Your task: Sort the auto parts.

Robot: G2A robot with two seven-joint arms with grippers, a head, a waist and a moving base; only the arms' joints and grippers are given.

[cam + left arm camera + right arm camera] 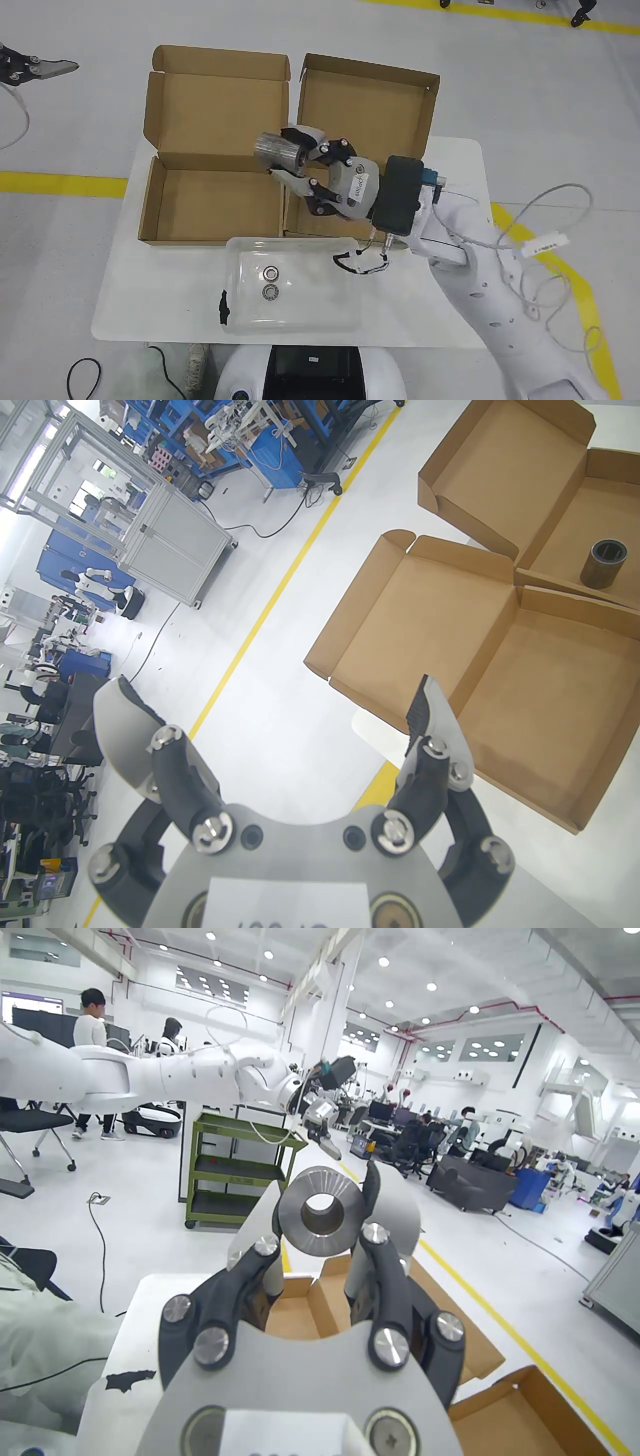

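My right gripper [292,156] is shut on a silver metal sleeve [270,150] with a round bore [320,1217], held lying sideways in the air above the back wall of the left cardboard box [210,205], near the right cardboard box [365,105]. In the left wrist view a dark cylindrical bushing [602,564] stands in the farther box [575,525]. A clear plastic tray [300,310] at the table's front holds two ring bearings [271,271] [269,291]. My left gripper [272,695] is open with nothing in it, out over the floor to the left of the table [45,68].
Both box lids stand open toward the back. A black scrap lies at the tray's left edge. A yellow floor line [60,184] runs past the table's left side. White table surface [455,190] shows right of the boxes.
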